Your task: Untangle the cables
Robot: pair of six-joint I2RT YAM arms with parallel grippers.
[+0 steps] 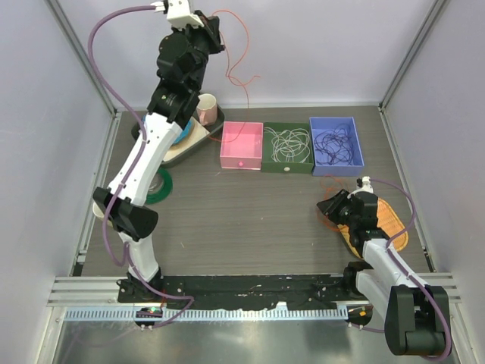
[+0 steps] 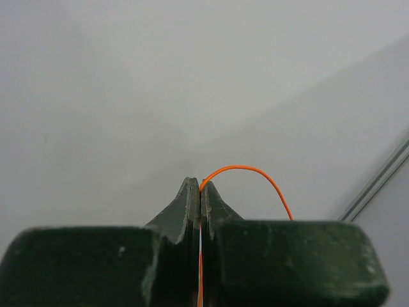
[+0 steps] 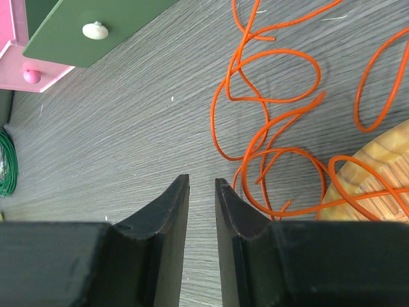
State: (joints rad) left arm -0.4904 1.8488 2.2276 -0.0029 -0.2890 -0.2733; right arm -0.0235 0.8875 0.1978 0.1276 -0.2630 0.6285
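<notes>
You have bare bench (image 1: 242, 220) in front of the green box (image 1: 287, 149); orange cable loops (image 3: 275, 128) crowd its right-front, a green coil (image 1: 161, 186) lies far left

A dark grey wood-grain desk (image 1: 250, 220) carries a pink square box (image 1: 241, 164), a dark green square box (image 1: 286, 168) and a blue square box (image 1: 338, 171) in a row at its far side. A green cable coil (image 1: 167, 187) lies left. Loose orange cables (image 3: 281, 52) sprawl beside a round bamboo board (image 1: 390, 220) on the right.

3 boxes (pink (image 1: 250, 152), grn (image 1: 286, 168), blue (image 1: 337, 170)), 2 arms (image 1: 148, 152) (image 1: 383, 258), 1 cup (image 1: 207, 108), 1 wood board (image 1: 390, 220), 1 grn cable coil (image 1: 161, 186)
</notes>
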